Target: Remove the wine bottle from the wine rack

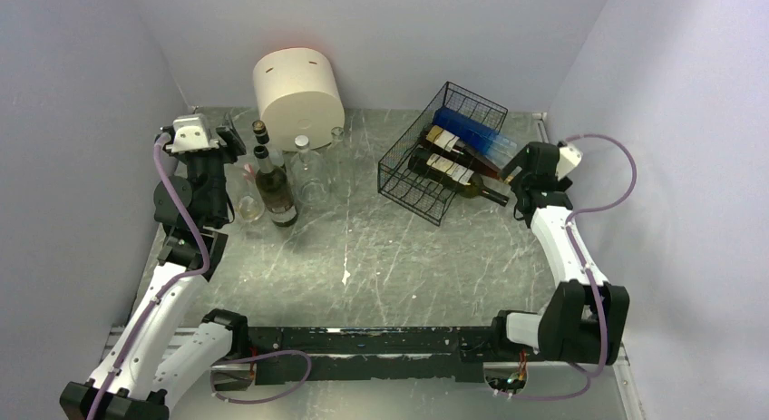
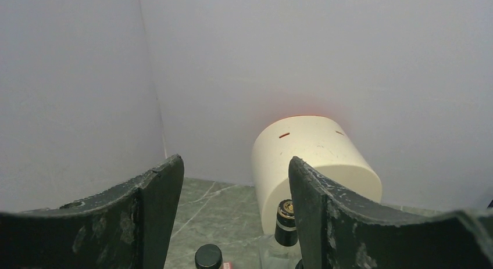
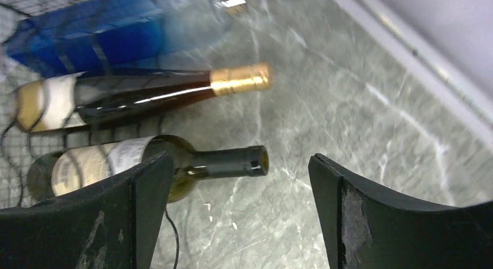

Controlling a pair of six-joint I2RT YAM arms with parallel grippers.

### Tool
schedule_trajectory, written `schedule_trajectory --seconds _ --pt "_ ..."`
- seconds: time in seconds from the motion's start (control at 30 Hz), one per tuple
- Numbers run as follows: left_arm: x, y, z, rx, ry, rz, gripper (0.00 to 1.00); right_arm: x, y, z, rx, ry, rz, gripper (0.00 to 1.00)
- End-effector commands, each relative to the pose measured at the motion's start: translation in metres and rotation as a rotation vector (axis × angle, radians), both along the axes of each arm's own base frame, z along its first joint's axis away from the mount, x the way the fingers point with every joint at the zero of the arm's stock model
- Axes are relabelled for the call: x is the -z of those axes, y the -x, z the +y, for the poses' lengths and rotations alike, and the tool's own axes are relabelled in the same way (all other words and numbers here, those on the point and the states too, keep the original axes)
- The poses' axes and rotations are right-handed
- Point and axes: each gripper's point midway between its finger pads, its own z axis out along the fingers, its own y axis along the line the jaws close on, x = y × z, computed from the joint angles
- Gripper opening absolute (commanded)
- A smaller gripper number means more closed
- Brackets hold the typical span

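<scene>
The black wire-mesh wine rack [image 1: 433, 180] stands tilted at the back right of the table. It holds a blue bottle [image 1: 472, 130], a gold-capped bottle [image 1: 453, 146] and a green wine bottle [image 1: 458, 177] with a dark neck. In the right wrist view the green bottle [image 3: 209, 162] lies with its neck just beyond the left finger, the gold-capped bottle [image 3: 145, 94] lies behind it. My right gripper [image 1: 510, 177] is open and empty by the bottle necks. My left gripper [image 1: 234, 141] is open and empty, raised at the back left.
A cream cylinder [image 1: 297, 98] stands at the back. Upright dark bottles [image 1: 275, 189] and clear glass bottles [image 1: 308, 170] stand in front of it, to the right of my left gripper. The right wall is close behind my right arm.
</scene>
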Motion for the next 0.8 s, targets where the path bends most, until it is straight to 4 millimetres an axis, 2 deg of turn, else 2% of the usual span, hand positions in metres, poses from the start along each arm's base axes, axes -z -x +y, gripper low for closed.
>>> schedule_trajectory --seconds 0.0,0.17,0.3,0.5,0.7,0.77 --pt "-0.013 0.004 -0.010 0.047 0.002 -0.032 0.70 0.024 -0.017 -0.001 0.110 -0.278 -0.113 0.89" --pt "-0.012 0.002 -0.014 0.059 -0.003 -0.025 0.70 0.071 -0.013 -0.006 0.275 -0.535 -0.099 0.87" --pt "-0.013 0.003 -0.016 0.071 -0.005 -0.028 0.69 0.097 -0.013 -0.002 0.351 -0.680 -0.097 0.81" --pt "-0.013 0.003 -0.014 0.063 -0.005 -0.025 0.69 0.121 -0.021 0.014 0.389 -0.855 -0.112 0.75" --pt "-0.015 0.005 -0.014 0.064 -0.003 -0.036 0.69 0.140 -0.026 0.024 0.452 -0.928 -0.129 0.72" --pt "-0.015 0.004 -0.015 0.066 -0.002 -0.031 0.69 0.145 -0.030 0.029 0.466 -0.945 -0.132 0.69"
